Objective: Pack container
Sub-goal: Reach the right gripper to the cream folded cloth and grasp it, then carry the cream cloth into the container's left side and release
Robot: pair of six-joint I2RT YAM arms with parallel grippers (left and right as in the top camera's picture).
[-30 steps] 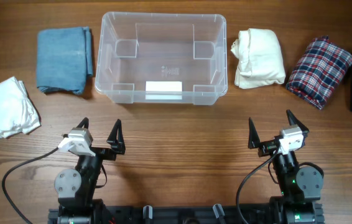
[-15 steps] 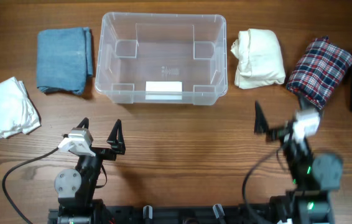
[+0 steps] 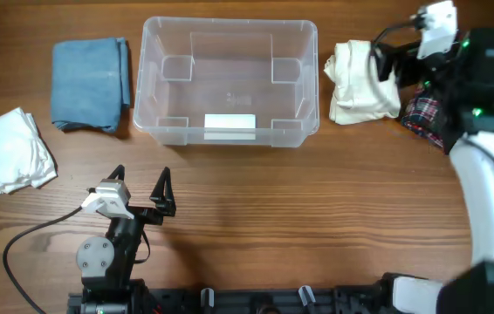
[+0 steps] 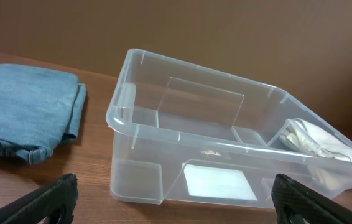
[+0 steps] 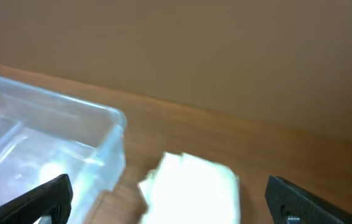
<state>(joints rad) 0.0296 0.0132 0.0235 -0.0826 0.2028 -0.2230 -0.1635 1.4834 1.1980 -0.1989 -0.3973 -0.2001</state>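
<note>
The clear plastic container stands empty at the back middle of the table, its white label facing the front. It also shows in the left wrist view and the right wrist view. My right gripper is open and empty above the folded cream cloth, just right of the container. The cloth lies between its fingers in the right wrist view, blurred. My left gripper is open and empty near the front, facing the container's label side.
A folded blue cloth lies left of the container. A white cloth with a green patch lies at the far left. A plaid cloth lies right of the cream cloth, partly hidden under my right arm.
My right arm has swung from the front of the table to the back right, and now hovers over the cream cloth. The left arm has not moved.
</note>
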